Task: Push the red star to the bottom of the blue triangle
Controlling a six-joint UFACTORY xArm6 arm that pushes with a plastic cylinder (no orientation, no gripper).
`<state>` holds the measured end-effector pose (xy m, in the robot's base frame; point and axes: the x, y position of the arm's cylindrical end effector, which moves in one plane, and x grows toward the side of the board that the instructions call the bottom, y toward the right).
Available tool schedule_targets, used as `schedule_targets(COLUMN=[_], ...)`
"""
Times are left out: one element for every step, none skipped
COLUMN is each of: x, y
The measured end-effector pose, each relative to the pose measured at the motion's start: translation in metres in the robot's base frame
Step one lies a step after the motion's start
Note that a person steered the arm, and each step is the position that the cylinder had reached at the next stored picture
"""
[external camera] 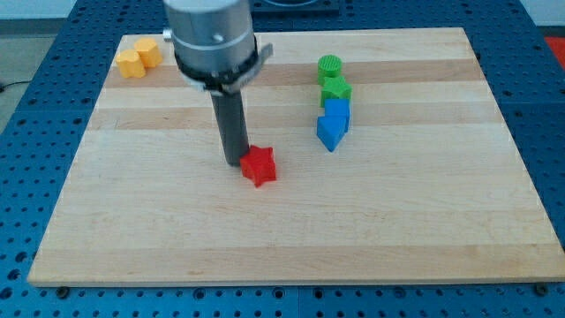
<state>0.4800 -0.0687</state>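
The red star (pixel 259 165) lies near the middle of the wooden board (pixel 291 230). My tip (pixel 235 162) stands right against the star's left side, touching it or nearly so. The blue triangle (pixel 328 132) lies up and to the right of the star, pointing toward the view's bottom. A blue block (pixel 338 112) of unclear shape sits just above and right of the triangle, touching it.
A green star-like block (pixel 335 89) and a green cylinder (pixel 329 65) stand in a column above the blue blocks. Two yellow blocks (pixel 139 56) sit at the board's top left corner. The arm's grey body (pixel 212 40) hangs over the board's upper left.
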Motion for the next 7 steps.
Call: schedule_targets(x=[0.027,0.065,0.067,0.057,0.049,0.035,0.032], y=[0.016,0.015,0.027,0.006,0.009,0.049,0.063])
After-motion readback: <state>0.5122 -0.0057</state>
